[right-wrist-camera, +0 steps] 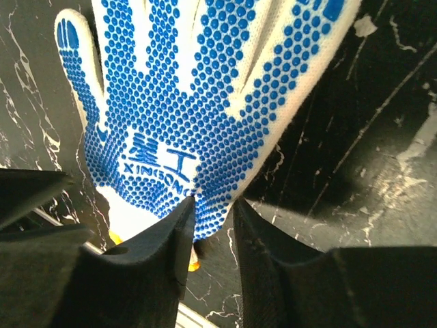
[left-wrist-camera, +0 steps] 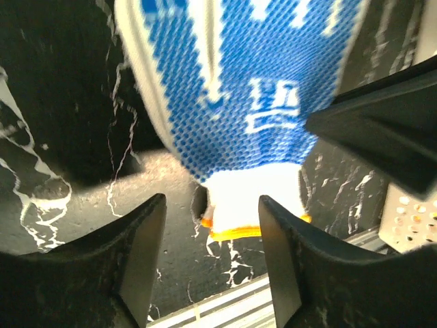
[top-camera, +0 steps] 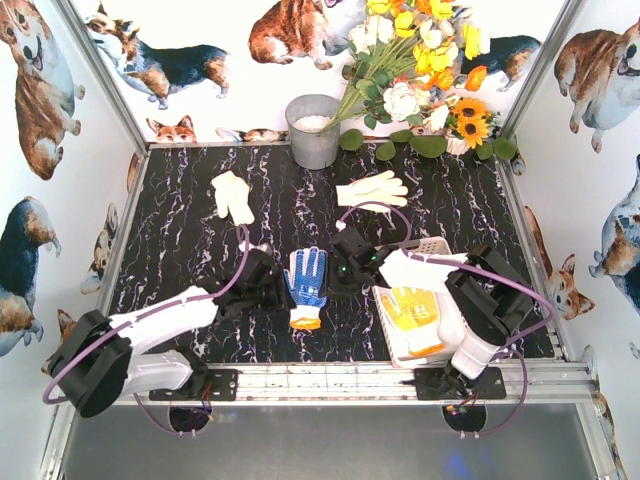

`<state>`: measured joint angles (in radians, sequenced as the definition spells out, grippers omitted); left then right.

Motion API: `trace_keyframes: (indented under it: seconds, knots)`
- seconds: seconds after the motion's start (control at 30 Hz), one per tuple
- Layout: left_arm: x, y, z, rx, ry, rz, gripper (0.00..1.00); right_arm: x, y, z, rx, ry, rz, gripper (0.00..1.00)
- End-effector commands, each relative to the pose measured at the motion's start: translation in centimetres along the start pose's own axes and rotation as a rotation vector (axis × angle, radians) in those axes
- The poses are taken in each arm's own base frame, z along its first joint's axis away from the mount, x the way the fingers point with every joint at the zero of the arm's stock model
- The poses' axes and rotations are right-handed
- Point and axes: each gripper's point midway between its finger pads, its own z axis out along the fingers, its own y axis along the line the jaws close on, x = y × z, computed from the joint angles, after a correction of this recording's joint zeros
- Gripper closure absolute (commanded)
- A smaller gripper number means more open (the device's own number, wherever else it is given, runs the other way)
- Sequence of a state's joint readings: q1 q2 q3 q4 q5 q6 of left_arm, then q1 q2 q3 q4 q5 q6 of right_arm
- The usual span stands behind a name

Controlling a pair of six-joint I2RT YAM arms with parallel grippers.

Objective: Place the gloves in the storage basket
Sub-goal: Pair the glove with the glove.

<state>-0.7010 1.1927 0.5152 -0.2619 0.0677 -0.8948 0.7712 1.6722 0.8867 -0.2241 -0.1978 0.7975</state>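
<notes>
My left gripper [left-wrist-camera: 212,203] straddles the cuff of the blue glove [right-wrist-camera: 171,116] half open, holding nothing, and my right gripper [right-wrist-camera: 214,205] is nearly closed at its palm edge, grip I cannot tell, just left of the basket [top-camera: 436,246], so I should pinch cloth firmly and lift above the rim; white gloves [top-camera: 233,195] lie beyond the basket.

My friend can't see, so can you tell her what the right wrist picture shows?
A white glove with blue dots lies palm up on a black marbled table. The right gripper has its two dark fingers close together at the glove's edge near the cuff; whether they pinch it is unclear.
</notes>
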Motion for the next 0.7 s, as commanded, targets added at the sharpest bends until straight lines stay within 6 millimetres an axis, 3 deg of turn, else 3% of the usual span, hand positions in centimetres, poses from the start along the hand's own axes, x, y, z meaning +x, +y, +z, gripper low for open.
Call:
trace_keyframes:
  seconds: [0.0,0.1,0.2,0.43,0.67]
  knots:
    - [-4.0,-1.1,-2.5,-0.061,-0.104,0.117,0.46,-3.0,1.7,-2.7,-0.016,-0.122,-0.054,0.66]
    - [-6.9,-2.9,-3.2,-0.06,-0.14,0.173,0.44,-3.9,1.9,-4.1,0.0,-0.161,-0.066,0.63]
    - [-9.4,-4.1,-2.5,-0.063,-0.154,0.218,0.49,-5.0,1.7,-5.1,0.023,-0.188,-0.078,0.61]
    - [-13.1,-5.4,1.9,-0.021,-0.142,0.228,0.6,-7.7,0.7,-5.6,0.035,-0.207,-0.066,0.59]
    - [-14.9,-5.0,5.6,-0.008,-0.113,0.191,0.67,-9.7,0.1,-4.3,0.049,-0.192,-0.06,0.6]
